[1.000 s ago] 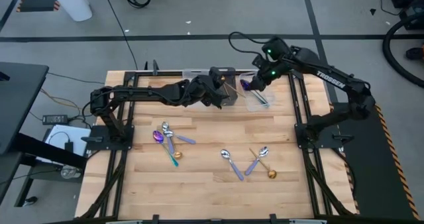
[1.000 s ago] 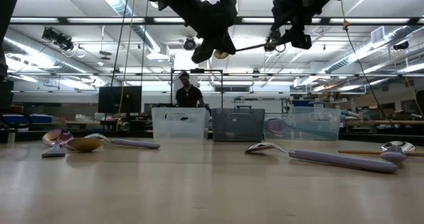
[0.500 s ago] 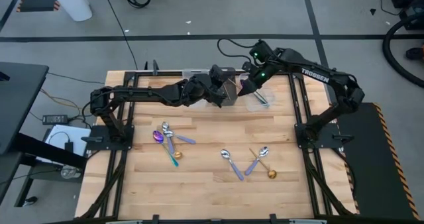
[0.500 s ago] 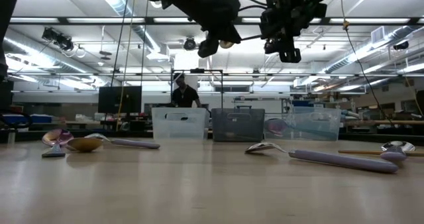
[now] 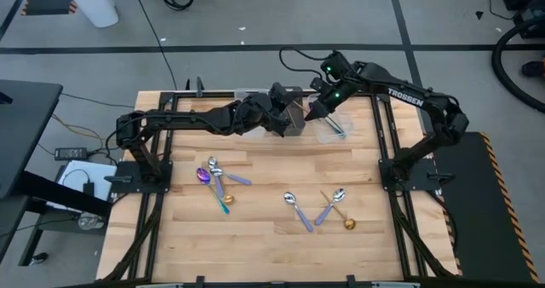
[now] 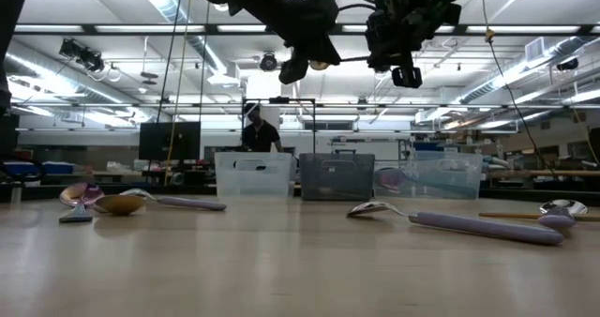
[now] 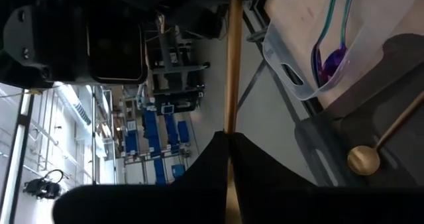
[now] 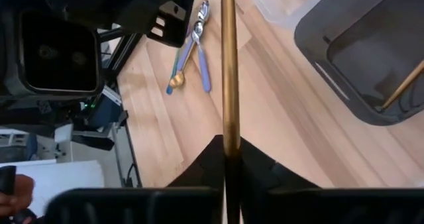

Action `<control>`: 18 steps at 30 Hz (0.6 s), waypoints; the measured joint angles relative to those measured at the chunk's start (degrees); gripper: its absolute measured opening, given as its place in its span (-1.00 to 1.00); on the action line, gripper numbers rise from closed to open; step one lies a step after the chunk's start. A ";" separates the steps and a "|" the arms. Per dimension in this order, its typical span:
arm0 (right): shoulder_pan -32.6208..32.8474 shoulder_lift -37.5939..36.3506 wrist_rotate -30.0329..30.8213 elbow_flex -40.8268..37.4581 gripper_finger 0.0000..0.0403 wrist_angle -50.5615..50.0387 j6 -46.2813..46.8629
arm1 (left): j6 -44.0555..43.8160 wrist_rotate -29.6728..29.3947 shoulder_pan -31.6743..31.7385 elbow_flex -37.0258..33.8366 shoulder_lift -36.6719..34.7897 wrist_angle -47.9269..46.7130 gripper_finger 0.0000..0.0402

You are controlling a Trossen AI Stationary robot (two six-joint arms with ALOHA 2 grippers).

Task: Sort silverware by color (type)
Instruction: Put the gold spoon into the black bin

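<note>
Gold spoon (image 7: 232, 65) between both grippers, apparently pinched.

open bare tabletop (image 5: 264, 173) between two spoon clusters (image 5: 217, 179)

Three bins (image 5: 294, 118) set in row at table's (image 5: 255, 237) far edge. Both grippers raised above middle bin, left gripper (image 5: 285, 118) on left, right gripper (image 5: 313, 113) on right, one spoon (image 6: 342, 58) clamped between them at either end. Spoon cluster (image 5: 217, 179) laid at near left; second cluster (image 5: 319, 210) at near centre-right. Person (image 6: 258, 129) placed behind bins.
</note>
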 joint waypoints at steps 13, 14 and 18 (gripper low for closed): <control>0.02 -0.01 6.29 -0.04 -0.91 2.16 0.70 | -26.65 2.18 0.35 0.00 0.00 2.89 -0.52; 0.04 -0.01 7.13 -0.04 -0.91 2.16 0.65 | -29.44 2.51 0.24 0.00 0.00 3.60 -0.48; 0.04 -0.01 10.54 -0.04 -0.91 2.26 -0.14 | -45.30 4.19 0.22 0.00 0.00 5.75 -0.36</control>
